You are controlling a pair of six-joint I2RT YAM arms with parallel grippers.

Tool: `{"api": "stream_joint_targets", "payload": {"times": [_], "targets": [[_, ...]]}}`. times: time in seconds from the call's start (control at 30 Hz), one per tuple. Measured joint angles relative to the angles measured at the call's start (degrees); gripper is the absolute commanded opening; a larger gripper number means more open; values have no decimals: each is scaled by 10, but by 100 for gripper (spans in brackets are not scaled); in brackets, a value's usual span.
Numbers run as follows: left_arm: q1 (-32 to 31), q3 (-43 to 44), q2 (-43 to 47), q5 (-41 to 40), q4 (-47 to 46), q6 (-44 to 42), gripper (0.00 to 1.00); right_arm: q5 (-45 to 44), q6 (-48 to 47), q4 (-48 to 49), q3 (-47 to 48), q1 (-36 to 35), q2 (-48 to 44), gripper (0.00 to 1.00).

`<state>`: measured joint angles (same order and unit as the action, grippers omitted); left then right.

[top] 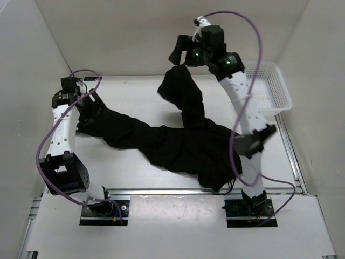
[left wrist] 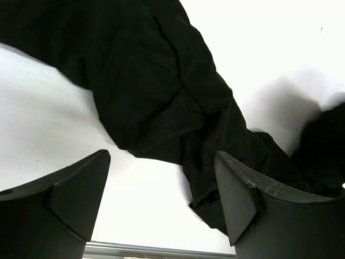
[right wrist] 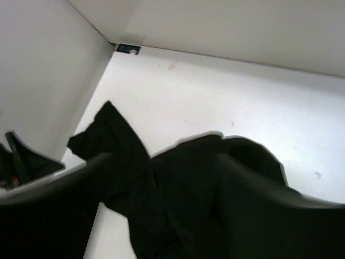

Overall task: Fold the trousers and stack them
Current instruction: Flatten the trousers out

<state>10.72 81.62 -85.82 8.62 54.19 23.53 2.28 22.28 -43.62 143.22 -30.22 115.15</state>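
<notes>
The black trousers (top: 178, 145) lie wrinkled and spread across the table. One leg runs left and the other runs to the back. My left gripper (top: 88, 112) is well above the end of the left leg. In the left wrist view it (left wrist: 161, 162) is open, with the black cloth (left wrist: 156, 97) ahead of it and below the right finger (left wrist: 242, 194). My right gripper (top: 180, 51) is raised high above the end of the back leg. In the right wrist view it (right wrist: 161, 162) is open and empty, with the trousers (right wrist: 188, 183) on the table below.
A white mesh basket (top: 267, 86) stands at the back right, beside the right arm. White walls enclose the table on the left, back and right. A metal rail (top: 172, 191) runs along the near edge.
</notes>
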Motion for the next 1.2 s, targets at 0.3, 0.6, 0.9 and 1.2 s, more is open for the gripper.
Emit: {"api": "stream_joint_targets", "payload": {"times": [0.3,0.6,0.9,1.2], "targets": [[14,-4,27,-11,9,2,81,-17,3,-42,-311,47,-41,100],[17,-127,19,19,-37,42,89,-82,35,0,-700,63,-486,74],[15,-181,-60,43,-107,64,90,-143,210,-52,-1004,22,-600,71],[11,-162,-199,48,-143,91,10,-99,258,-30,-1041,-69,-608,95]]}}
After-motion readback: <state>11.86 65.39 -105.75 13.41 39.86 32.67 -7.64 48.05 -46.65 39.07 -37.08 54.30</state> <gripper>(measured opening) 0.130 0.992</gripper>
